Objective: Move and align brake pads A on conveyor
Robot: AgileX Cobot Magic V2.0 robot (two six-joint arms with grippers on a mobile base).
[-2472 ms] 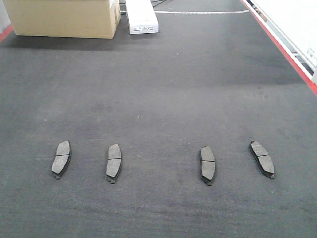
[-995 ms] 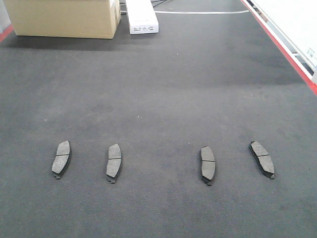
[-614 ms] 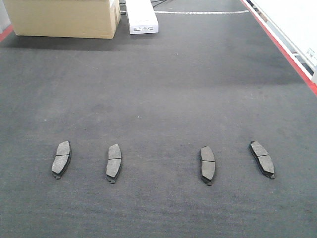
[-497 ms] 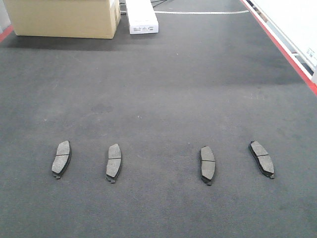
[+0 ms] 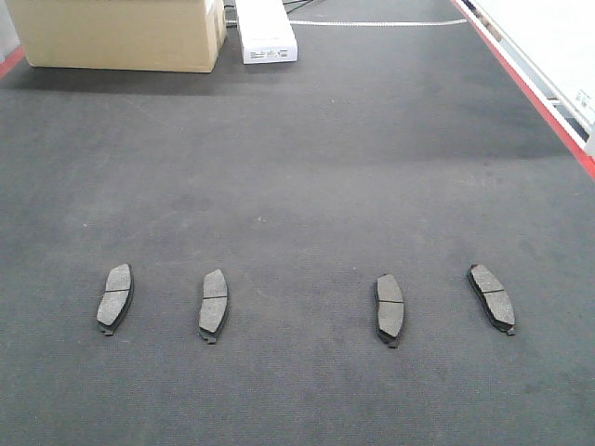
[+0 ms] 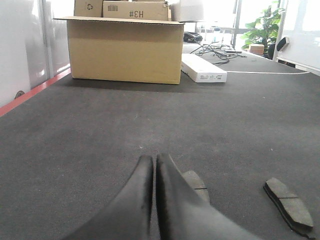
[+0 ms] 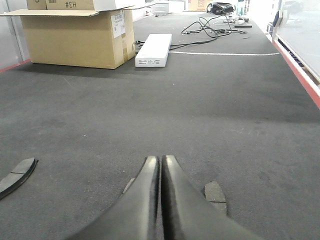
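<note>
Several brake pads A lie in a row across the near part of the dark conveyor [image 5: 307,167], friction face up: a left pair [image 5: 115,297] [image 5: 213,304] and a right pair [image 5: 390,308] [image 5: 492,297]. Neither gripper shows in the front view. In the left wrist view my left gripper [image 6: 152,159] is shut and empty, well above the belt, with one pad [image 6: 196,181] partly hidden behind its right finger and another pad [image 6: 290,205] further right. My right gripper [image 7: 161,160] is also shut and empty, with one pad [image 7: 216,194] to its right and one [image 7: 17,175] far left.
A cardboard box [image 5: 116,32] and a white flat box [image 5: 265,32] stand at the belt's far end. The red frame edge [image 5: 530,88] runs along the right side. Cables [image 7: 215,27] lie beyond the white box.
</note>
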